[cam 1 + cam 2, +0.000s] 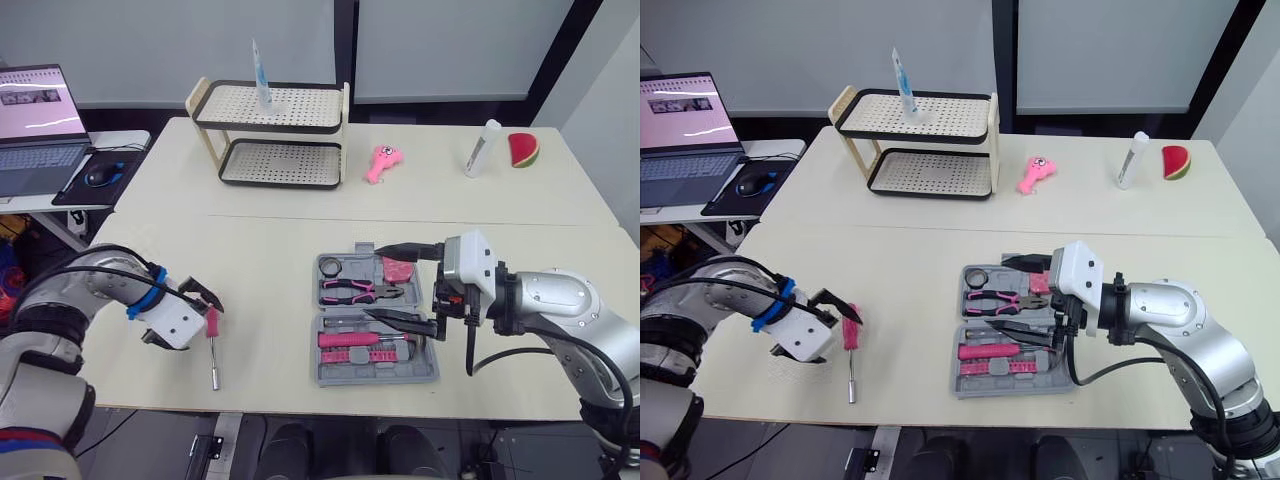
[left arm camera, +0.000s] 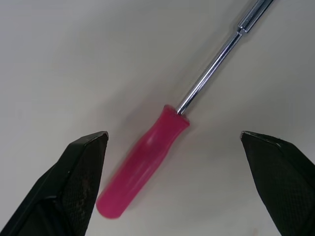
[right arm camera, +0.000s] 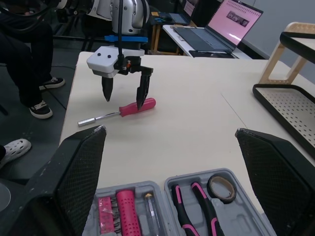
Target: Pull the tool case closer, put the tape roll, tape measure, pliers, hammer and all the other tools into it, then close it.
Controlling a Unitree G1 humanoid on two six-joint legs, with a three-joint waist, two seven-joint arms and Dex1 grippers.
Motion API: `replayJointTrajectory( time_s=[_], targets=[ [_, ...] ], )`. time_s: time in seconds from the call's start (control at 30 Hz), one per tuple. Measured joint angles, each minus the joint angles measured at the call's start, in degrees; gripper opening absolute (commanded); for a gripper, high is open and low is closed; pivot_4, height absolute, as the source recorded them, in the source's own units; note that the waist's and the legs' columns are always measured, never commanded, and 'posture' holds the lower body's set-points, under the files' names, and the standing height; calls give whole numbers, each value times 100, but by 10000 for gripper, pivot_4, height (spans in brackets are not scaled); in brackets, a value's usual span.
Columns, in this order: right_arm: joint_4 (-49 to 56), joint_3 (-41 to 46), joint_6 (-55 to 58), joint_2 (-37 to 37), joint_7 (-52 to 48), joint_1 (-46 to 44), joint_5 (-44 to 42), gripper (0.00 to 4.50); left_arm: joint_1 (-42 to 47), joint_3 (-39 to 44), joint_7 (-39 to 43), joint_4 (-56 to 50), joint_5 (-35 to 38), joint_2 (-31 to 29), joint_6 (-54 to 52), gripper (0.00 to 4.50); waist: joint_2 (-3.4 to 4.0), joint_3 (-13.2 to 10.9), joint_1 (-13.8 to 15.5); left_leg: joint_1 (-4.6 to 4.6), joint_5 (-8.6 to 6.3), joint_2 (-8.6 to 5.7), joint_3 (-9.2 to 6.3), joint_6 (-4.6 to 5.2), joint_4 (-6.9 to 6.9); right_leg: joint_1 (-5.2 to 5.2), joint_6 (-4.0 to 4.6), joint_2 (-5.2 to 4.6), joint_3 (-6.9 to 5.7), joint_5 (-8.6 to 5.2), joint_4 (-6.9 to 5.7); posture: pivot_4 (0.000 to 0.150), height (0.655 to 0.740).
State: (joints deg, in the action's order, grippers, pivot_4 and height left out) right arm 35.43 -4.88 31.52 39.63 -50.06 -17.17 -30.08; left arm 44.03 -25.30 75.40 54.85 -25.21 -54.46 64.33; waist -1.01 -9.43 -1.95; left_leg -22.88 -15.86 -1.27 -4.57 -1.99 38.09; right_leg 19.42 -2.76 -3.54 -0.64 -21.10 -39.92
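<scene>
Tool case (image 1: 378, 376): lies open and flat on the table (image 1: 260, 250), near the front edge, in front of the right arm. Holds a tape roll (image 1: 332, 266) in the far left pocket, pink-handled pliers (image 1: 360, 291) just beside it, and a pink-handled tool (image 1: 352, 340) in the nearer half. Also something pink in the far right corner, partly hidden, cannot tell what.

Right gripper (image 1: 375, 281): hovers over the case, fingers spread wide, holding nothing.

Screwdriver (image 1: 213, 345): lies on the bare table well left of the case, pink handle away from the front edge, metal shaft toward it.

Left gripper (image 1: 205, 300): sits low over the screwdriver's handle, fingers (image 2: 74, 182) wide apart and straddling it. No grasp; handle lies loose between them, butt end close to one finger, contact impossible to tell.

Far side of table: two-tier rack (image 1: 270, 135) with an upright tube (image 1: 260, 75) on its top shelf, pink toy (image 1: 382, 162), white bottle (image 1: 482, 148), watermelon slice (image 1: 523, 150). Open laptop (image 1: 35, 125) on a side desk to the left.
</scene>
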Motion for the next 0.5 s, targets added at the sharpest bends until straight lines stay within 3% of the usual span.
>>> replayJointTrajectory(
  time_s=[0.4,0.43,0.5],
  targets=[
    [24,2,35,59,38,27,1,45000,646,-741,-1440,742,-1306,225,209,7785,-1,1,2,2,1,-3,0,-1,0,-1,-1,-1,0,0,-2,1500,7400],
    [24,2,35,62,37,26,1,45000,656,-762,-1502,764,-1323,224,237,5537,0,2,5,3,1,-4,0,-1,0,-2,0,-2,0,0,-2,1500,7400],
    [24,2,37,66,36,16,0,45000,660,-803,-1609,772,-1344,224,258,5465,2,3,14,4,1,-6,0,-1,1,-5,0,-5,0,0,-1,1500,7400]
  ],
)
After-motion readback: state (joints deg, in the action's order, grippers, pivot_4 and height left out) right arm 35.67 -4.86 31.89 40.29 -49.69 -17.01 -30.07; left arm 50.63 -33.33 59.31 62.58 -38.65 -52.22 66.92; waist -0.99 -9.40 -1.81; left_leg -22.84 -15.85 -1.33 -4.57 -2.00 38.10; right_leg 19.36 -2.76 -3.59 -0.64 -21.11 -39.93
